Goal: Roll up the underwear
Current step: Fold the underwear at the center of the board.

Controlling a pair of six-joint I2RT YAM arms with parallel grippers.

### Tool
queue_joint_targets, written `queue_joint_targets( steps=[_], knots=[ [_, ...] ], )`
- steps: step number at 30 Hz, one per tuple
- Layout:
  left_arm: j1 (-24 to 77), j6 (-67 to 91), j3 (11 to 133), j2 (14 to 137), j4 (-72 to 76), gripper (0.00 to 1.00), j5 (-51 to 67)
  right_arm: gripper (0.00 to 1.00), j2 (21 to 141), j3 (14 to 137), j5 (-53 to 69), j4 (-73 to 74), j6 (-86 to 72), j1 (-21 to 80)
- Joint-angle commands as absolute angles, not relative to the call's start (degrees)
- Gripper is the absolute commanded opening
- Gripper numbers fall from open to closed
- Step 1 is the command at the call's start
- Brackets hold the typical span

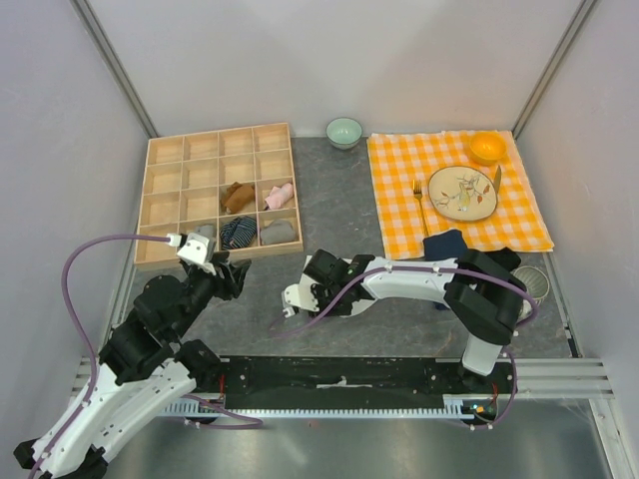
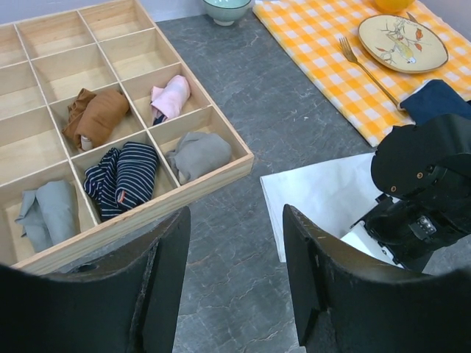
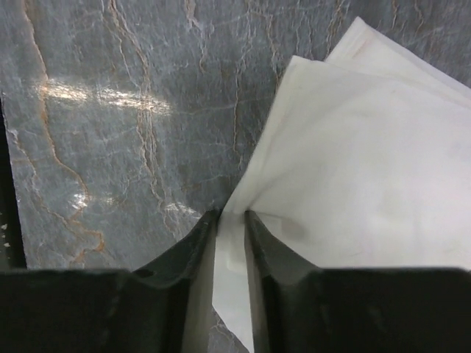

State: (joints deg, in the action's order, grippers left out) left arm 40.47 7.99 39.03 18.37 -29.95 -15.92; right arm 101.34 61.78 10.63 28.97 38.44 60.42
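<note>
We see the cream-white underwear (image 2: 324, 193) lying flat on the desk (image 1: 329, 215), toward the middle of the near edge and just off the near right corner of the wooden tray (image 1: 218, 131). The right gripper (image 3: 230, 220) is low over it. Its jaws are closing on a raised fold at the garment's edge, with cloth visible between the 2 fingers, and the rest of the garment spreads away over the grey stone surface.

The left gripper (image 2: 235, 220) hangs above the desk between the tray and that garment. Its jaws are spread apart with nothing between them, and they touch neither.

The rust-brown underwear (image 1: 237, 197) sits bunched in the tray, which stands along the left edge of the desk. It is in the 3rd compartment from the left of the 3rd row from the far side. A pink cloth (image 1: 280, 195) fills the compartment to its right, and the striped sock bundle (image 1: 238, 232) fills the one on its near side.

An orange-and-white checked cloth (image 1: 399, 165) covers the far right corner and carries a plate (image 1: 462, 193) and a fork (image 1: 419, 205).
</note>
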Motion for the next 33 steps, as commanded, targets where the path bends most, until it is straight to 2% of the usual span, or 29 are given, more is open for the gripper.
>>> queue_joint_targets(
  steps=[1, 6, 11, 16, 23, 33],
  knots=[
    [40.1, 6.1, 38.9, 18.8, -28.2, 0.6, -14.3, 0.21, 103.8, 60.0, 7.3, 29.0, 37.7, 60.6],
    [39.8, 6.0, 38.8, 19.3, -28.0, 0.6, -12.9, 0.08, 102.4, 58.9, 9.8, 30.9, 38.4, 60.6],
    [39.6, 6.2, 38.9, 19.4, -28.0, 0.59, -12.2, 0.02, 99.5, 59.1, 19.6, 36.2, 40.9, 60.6],
    [39.6, 6.4, 38.8, 19.9, -27.9, 0.59, -11.2, 0.02, 96.2, 59.3, 26.8, 44.0, 44.5, 60.6],
    [39.4, 6.4, 38.9, 20.6, -27.8, 0.59, -10.1, 0.0, 95.7, 62.1, 26.6, 46.8, 44.9, 57.8],
    [39.3, 6.4, 38.9, 20.8, -27.8, 0.59, -9.7, 0.0, 100.2, 72.9, 27.6, 55.4, 48.9, 53.4]
  ],
)
